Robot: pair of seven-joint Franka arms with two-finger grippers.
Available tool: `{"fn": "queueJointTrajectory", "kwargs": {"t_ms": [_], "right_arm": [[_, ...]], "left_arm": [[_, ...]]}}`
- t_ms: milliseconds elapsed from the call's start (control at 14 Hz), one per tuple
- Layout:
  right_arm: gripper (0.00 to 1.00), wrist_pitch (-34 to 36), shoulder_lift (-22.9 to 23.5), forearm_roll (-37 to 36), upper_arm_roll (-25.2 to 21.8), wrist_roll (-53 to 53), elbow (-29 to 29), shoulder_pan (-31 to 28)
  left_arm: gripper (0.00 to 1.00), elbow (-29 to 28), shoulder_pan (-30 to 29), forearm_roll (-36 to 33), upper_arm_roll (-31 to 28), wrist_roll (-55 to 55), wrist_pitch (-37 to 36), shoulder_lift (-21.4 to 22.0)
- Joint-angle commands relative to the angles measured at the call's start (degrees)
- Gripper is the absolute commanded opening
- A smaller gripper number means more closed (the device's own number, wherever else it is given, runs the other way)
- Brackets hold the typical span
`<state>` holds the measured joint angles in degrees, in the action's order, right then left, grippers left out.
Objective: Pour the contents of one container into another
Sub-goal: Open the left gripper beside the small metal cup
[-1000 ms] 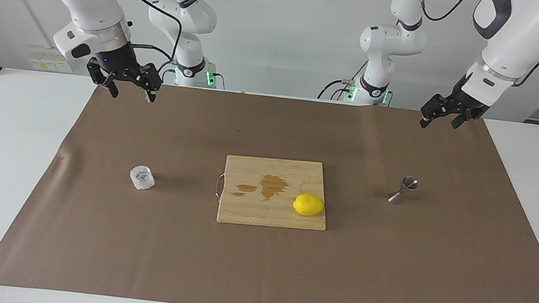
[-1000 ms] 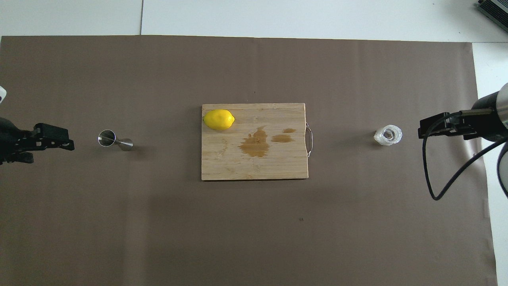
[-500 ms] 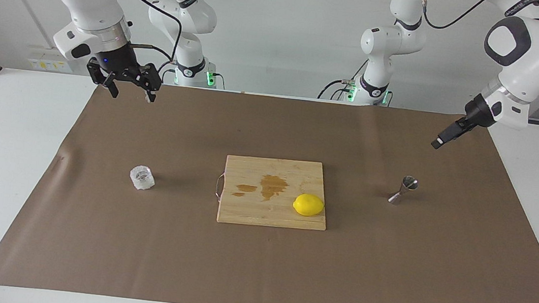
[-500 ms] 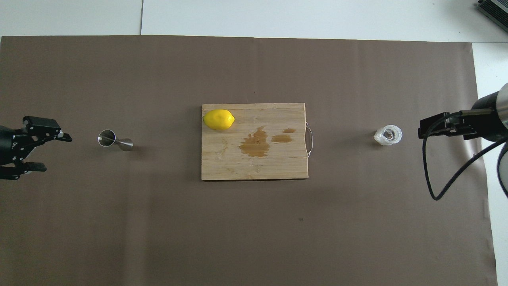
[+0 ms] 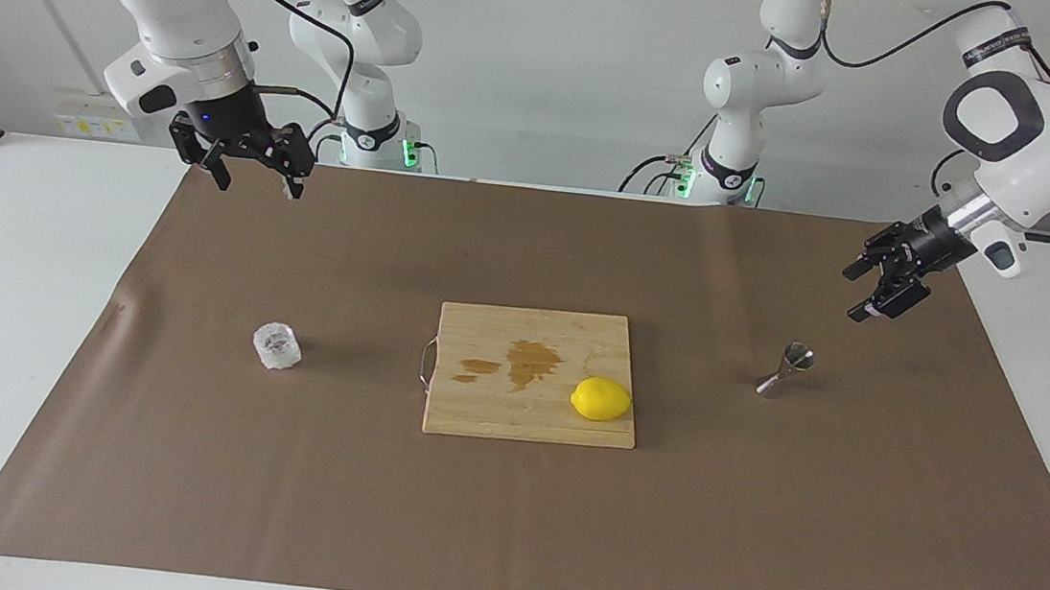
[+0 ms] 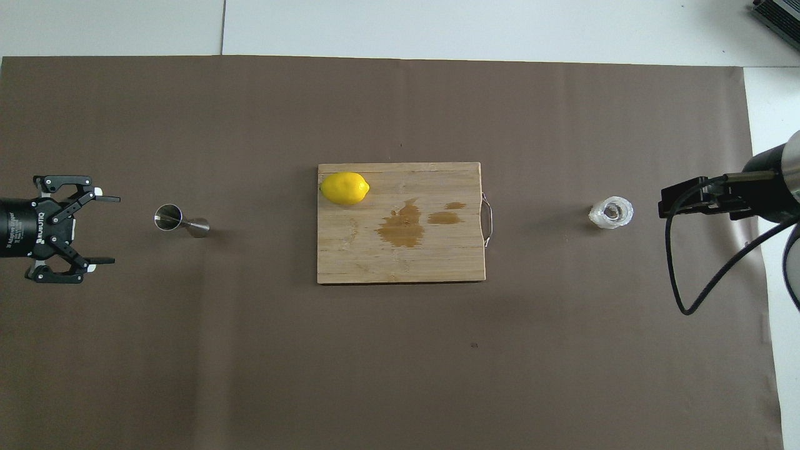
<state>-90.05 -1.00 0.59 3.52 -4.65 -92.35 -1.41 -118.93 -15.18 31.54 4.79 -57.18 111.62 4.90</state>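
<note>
The clear faceted glass tumbler (image 5: 277, 345) (image 6: 611, 212) stands on the brown paper toward the right arm's end of the table. The small steel jigger (image 5: 786, 370) (image 6: 181, 221) stands upright toward the left arm's end. My left gripper (image 5: 858, 294) (image 6: 116, 229) hangs open over the paper beside the jigger, its fingers pointing at it with a clear gap between. My right gripper (image 5: 258, 185) (image 6: 664, 205) is open and empty, raised over the paper's edge near the right arm's base, apart from the tumbler.
A wooden cutting board (image 5: 475, 415) (image 6: 350, 262) lies mid-table between the two containers. It carries a wet brown stain and a yellow lemon (image 5: 601, 399) (image 6: 344, 188). Brown paper (image 5: 503, 524) covers the table.
The left arm has swung down and turned its wrist, so its open gripper now faces the jigger from closer. The right arm has not moved.
</note>
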Motion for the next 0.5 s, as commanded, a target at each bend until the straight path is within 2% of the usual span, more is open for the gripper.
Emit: {"fn": "queueJointTrajectory", "kwargs": {"t_ms": [0,429], "right_arm": [[1.0,0.84,-0.05,-0.15,0.34,1.4,0.33,-0.78],[1.0,0.84,-0.05,-0.15,0.34,1.4,0.33,-0.78]], "left_arm": [[1.0,-2.62,-3.27,7.37,0.57,-4.59,2.72,-1.89],[1.0,-10.7,-4.07,20.64,0.65,-8.38,8.07,-2.52]]}}
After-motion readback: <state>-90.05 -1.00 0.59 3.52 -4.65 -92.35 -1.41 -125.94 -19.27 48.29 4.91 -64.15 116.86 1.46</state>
